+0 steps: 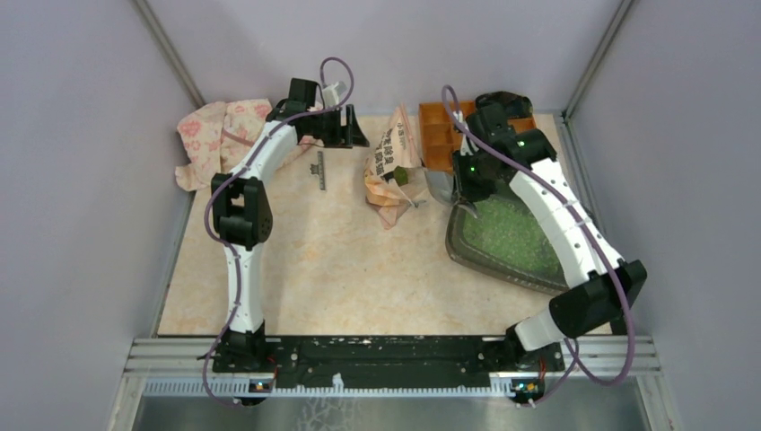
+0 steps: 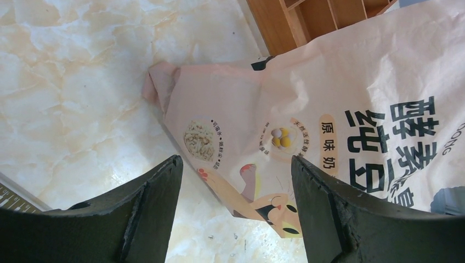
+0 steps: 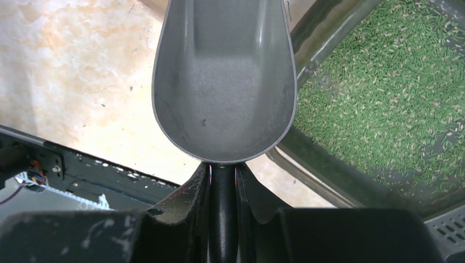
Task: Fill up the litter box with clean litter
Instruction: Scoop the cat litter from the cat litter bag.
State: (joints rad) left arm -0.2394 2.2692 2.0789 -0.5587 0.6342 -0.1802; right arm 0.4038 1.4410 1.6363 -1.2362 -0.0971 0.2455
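Note:
The dark grey-green litter box (image 1: 467,254) sits at the right of the table and holds a layer of light-green litter (image 1: 511,232). It also shows in the right wrist view (image 3: 315,33) with the litter (image 3: 395,93) spread over its floor. My right gripper (image 3: 223,172) is shut on the handle of a grey scoop (image 3: 225,82), whose bowl is empty and hangs over the box's left rim. In the top view the right gripper (image 1: 468,187) is at the box's far left corner. My left gripper (image 2: 236,170) is open and empty, just left of the pink printed bag (image 2: 340,109).
The pink bag (image 1: 393,166) lies in the middle back of the table. An orange compartment tray (image 1: 441,135) stands behind the litter box. A flowered pink cloth (image 1: 220,135) lies at the back left. A small dark ruler (image 1: 320,171) lies near the left arm.

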